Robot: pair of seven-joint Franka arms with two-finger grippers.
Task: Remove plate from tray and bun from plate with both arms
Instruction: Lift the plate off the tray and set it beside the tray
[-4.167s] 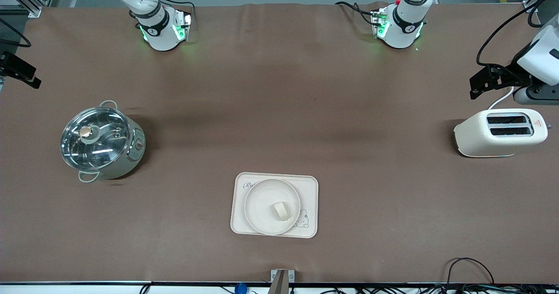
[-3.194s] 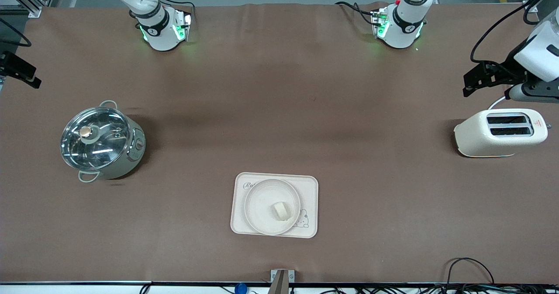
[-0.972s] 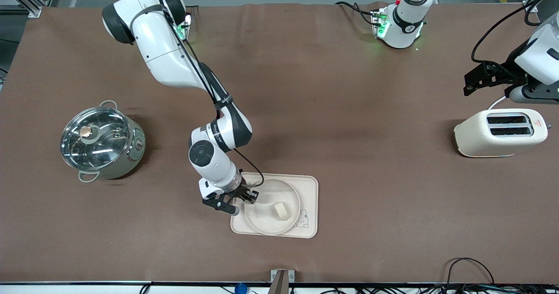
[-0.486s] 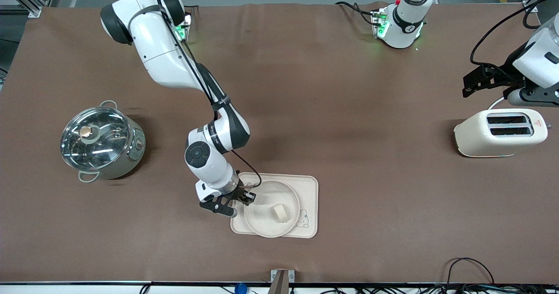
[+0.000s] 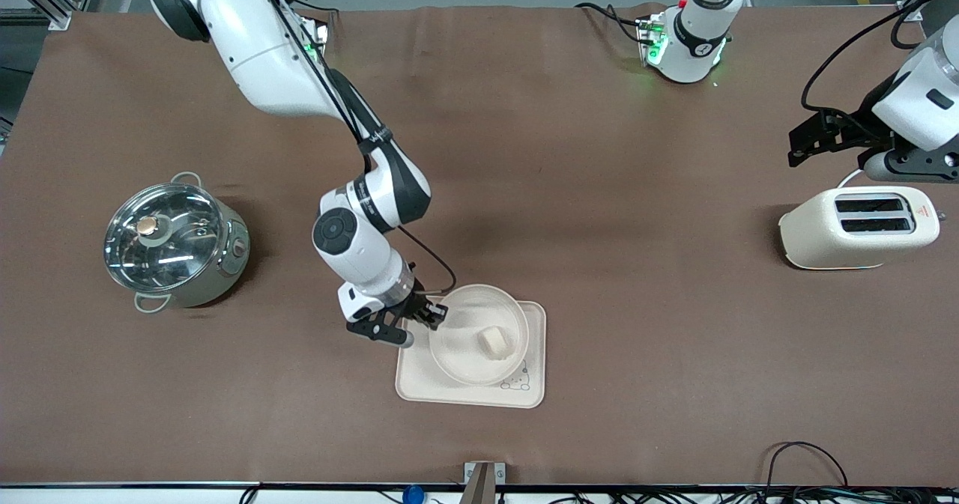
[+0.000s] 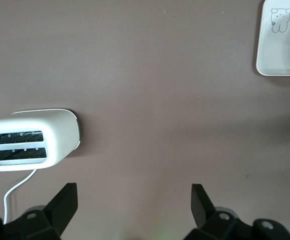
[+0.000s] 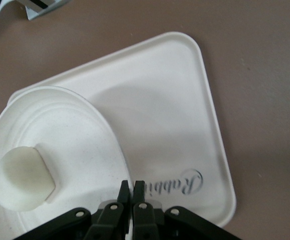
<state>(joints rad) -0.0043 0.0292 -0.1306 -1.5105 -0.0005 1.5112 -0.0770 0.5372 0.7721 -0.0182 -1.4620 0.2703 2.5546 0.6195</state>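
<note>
Both fingers of the right gripper (image 5: 424,317) pinch the plate (image 5: 479,334) rim, bun (image 5: 494,341) just past them; left gripper (image 6: 134,200) waits agape.

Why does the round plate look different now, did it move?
Yes. The plate has been lifted off the tray and shifted toward its edge farther from the front camera, gripped by the right gripper.

The word "Rabbit" runs in dark script across the cream tray (image 7: 185,125), upside down and partly hidden by the gripper fingers in the right wrist view. A small red triangular warning sign marks the top of the white toaster (image 5: 858,227); any lettering on it is too small to read.
</note>
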